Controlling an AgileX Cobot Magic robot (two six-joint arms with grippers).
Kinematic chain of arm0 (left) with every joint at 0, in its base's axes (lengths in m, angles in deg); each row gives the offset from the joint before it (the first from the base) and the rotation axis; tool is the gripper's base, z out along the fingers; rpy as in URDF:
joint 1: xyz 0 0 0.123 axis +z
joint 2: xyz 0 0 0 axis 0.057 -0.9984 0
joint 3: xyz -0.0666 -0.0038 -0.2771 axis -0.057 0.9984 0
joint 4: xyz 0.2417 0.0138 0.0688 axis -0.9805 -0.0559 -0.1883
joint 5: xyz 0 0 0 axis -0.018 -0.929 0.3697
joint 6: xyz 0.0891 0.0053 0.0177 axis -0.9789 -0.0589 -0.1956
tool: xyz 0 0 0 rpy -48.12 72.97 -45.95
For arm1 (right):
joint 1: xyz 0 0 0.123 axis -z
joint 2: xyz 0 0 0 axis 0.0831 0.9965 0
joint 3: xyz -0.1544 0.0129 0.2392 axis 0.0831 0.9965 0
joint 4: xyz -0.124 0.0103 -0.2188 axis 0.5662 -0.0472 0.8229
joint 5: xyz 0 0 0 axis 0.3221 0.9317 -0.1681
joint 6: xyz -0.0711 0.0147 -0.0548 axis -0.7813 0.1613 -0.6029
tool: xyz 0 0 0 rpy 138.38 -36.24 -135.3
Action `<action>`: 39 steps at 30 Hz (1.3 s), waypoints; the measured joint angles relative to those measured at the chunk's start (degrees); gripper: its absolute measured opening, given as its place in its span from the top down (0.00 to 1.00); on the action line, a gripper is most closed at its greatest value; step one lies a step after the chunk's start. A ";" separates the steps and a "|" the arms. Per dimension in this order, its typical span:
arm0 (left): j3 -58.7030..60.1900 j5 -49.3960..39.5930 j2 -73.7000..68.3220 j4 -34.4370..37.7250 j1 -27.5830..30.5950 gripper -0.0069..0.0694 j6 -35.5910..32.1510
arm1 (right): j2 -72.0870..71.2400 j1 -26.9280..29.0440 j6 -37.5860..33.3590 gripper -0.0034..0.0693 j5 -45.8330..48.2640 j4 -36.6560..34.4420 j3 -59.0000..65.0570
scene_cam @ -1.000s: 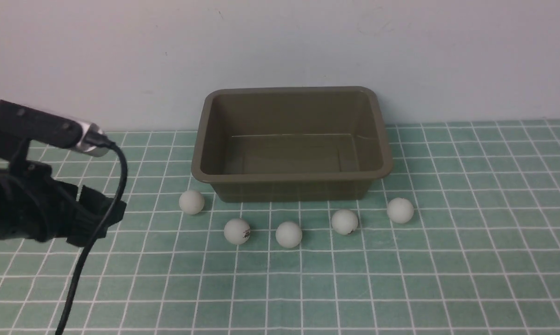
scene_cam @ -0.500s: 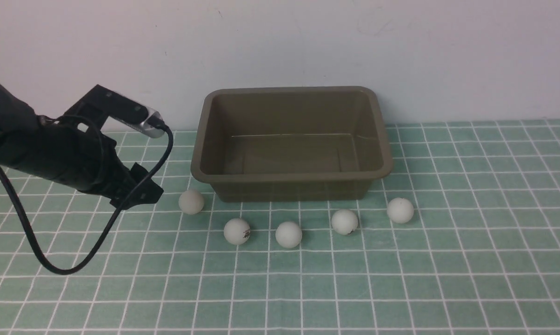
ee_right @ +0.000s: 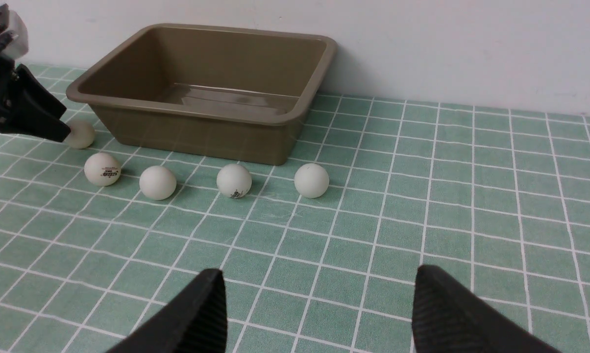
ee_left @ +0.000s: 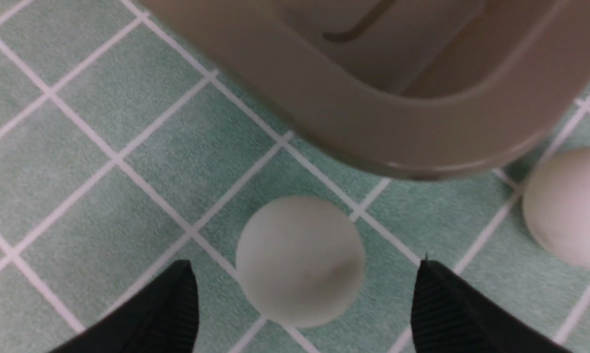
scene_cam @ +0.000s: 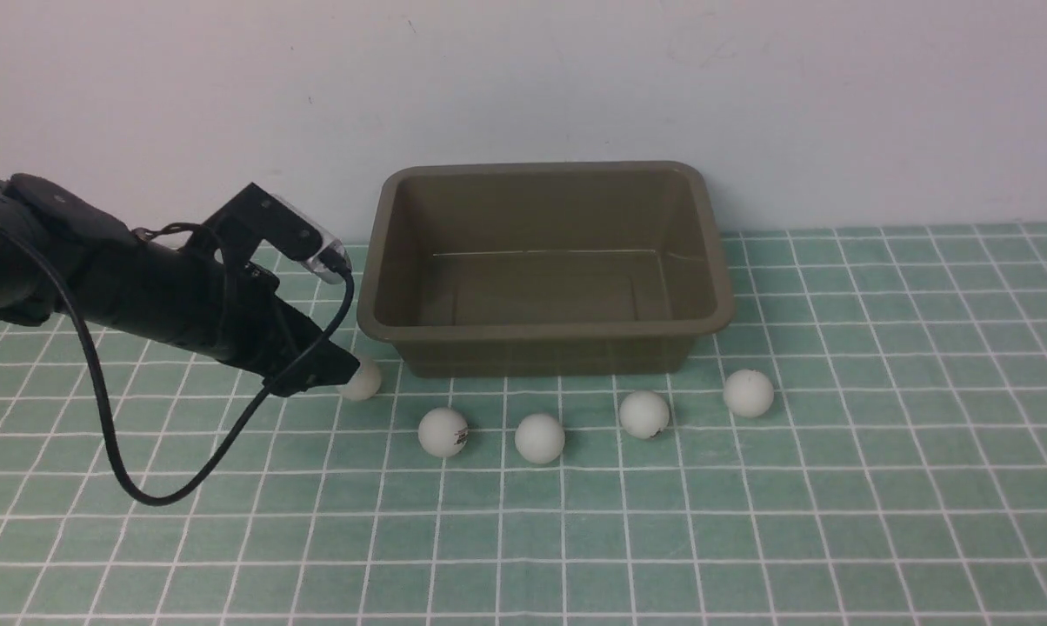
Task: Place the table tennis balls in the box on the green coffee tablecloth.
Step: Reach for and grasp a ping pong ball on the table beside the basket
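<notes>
Several white table tennis balls lie in a row on the green tablecloth [scene_cam: 836, 452] in front of the empty olive-brown box [scene_cam: 545, 326]. My left gripper [scene_cam: 343, 372] is open at the leftmost ball [scene_cam: 366, 380]. In the left wrist view that ball [ee_left: 300, 260] sits between the two black fingertips [ee_left: 177, 304], with gaps on both sides, below the box corner [ee_left: 373, 132]. Other balls lie to the right: one with a mark [scene_cam: 443, 432], one plain [scene_cam: 539, 437], one [scene_cam: 643, 414] and the rightmost [scene_cam: 748, 393]. My right gripper [ee_right: 317, 289] is open and empty over bare cloth.
A black cable [scene_cam: 141, 469] hangs from the left arm in a loop down to the cloth. A pale wall [scene_cam: 523, 87] stands right behind the box. The grid cloth runs on to the right of the balls and towards me.
My left arm has swung in from the far left towards the box, and its open gripper has reached the leftmost ball. The balls and box have not moved.
</notes>
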 joint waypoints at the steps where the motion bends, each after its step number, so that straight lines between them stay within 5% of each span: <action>1: 0.00 0.34 -0.38 0.90 0.00 0.22 -1.10 | 0.00 0.00 0.00 0.32 0.00 0.00 0.00; 16: -0.07 2.17 -4.53 13.77 0.00 0.23 -18.13 | 0.00 0.00 0.00 0.32 0.00 0.00 0.00; 22: -0.07 4.15 -5.23 17.66 0.00 0.39 -20.69 | 0.00 0.00 0.00 0.32 0.00 0.00 0.00; 24: -0.07 4.32 -5.23 18.71 0.00 0.46 -20.75 | 0.00 0.00 0.00 0.32 0.00 0.00 0.00; 39: -0.07 4.55 7.87 9.84 1.35 0.45 -6.64 | 0.00 0.00 0.00 0.32 -1.36 0.06 0.00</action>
